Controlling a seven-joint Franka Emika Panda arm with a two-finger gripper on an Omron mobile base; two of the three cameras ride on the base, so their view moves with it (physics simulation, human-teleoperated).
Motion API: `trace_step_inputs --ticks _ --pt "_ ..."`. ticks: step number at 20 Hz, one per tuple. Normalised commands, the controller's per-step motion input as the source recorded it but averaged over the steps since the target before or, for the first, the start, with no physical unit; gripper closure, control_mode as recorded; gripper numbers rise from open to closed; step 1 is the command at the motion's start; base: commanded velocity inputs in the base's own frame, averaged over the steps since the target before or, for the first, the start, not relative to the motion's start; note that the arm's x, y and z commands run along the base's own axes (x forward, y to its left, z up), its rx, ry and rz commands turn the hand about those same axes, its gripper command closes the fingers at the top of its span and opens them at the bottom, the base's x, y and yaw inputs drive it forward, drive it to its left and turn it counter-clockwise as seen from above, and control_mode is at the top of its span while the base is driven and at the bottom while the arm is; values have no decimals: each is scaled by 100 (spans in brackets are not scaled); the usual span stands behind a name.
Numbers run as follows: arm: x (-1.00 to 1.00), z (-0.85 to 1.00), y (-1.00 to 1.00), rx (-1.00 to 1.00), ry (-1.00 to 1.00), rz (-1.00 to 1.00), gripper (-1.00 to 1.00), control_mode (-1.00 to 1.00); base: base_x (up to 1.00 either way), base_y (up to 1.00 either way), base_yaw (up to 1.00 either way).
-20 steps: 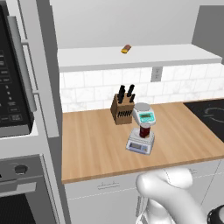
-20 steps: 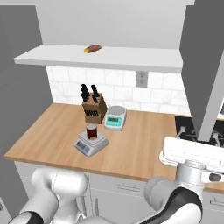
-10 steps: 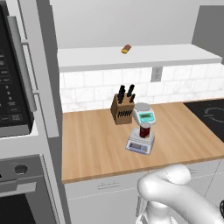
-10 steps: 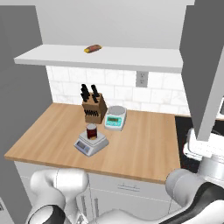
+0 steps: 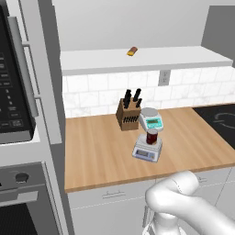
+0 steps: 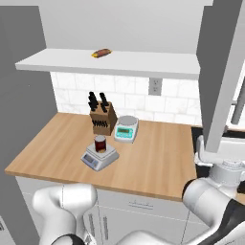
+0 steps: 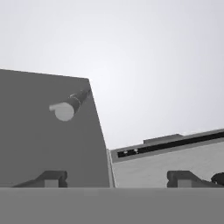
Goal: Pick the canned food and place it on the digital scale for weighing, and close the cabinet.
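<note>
Canned food (image 5: 152,136) sits upright on the digital scale (image 5: 147,150), mid counter (image 5: 101,151), just in front of the white scale (image 5: 151,120) and knife block (image 5: 128,113). Tool (image 7: 117,178) fingertips well apart, grasping nothing (hand view), facing the grey cabinet (image 7: 48,140) door with its bar handle (image 7: 72,104).

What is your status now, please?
Gripper open, at cabinet door edge. Canned food standing on digital scale. Cabinet door open; nothing blocking it.
</note>
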Motion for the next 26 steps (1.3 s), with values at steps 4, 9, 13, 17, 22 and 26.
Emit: trace_step_inputs --ticks 4,9,13,17,22,26 --pt "-29 85 64 -4 -27 14 -100 -100 0 0 0" --pt "-79 61 40 -24 -10 6 -100 -100 0 0 0" --pt "-80 33 26 -36 8 0 -100 -100 0 0 0" --pt "-20 19 48 -40 25 0 -100 -100 0 0 0" --pt "40 3 82 -38 41 0 -100 -100 0 0 0" --pt "53 0 99 -30 46 0 -100 -100 0 0 0"
